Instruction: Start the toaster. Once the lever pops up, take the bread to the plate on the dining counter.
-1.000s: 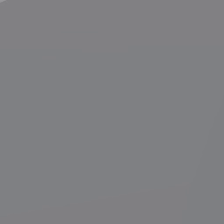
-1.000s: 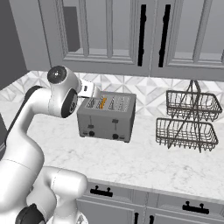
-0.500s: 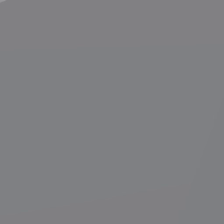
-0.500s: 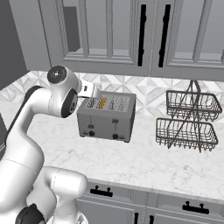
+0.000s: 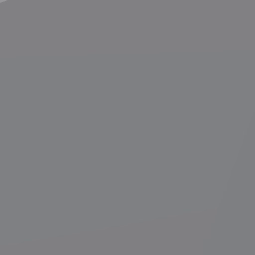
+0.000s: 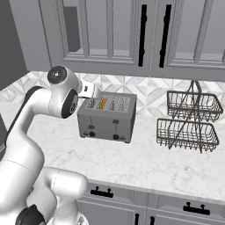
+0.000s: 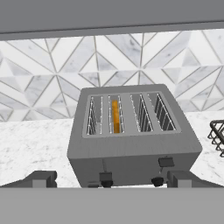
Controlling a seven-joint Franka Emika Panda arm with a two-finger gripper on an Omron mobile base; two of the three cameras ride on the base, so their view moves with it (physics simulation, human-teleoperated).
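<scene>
The grey four-slot toaster sits on the white marble surface against the tiled backsplash, and the bread is tucked down in the second slot from the left with just its golden edge poking into view. The jaws are spread wide with nothing in them, fingertips sitting either side of the toaster's front just short of it. A two-tier wire basket stands off to the right of the toaster.

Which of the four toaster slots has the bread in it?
The second slot from the left in the hand view holds the bread, showing orange-brown; the toaster's other three slots show bare wire.
</scene>
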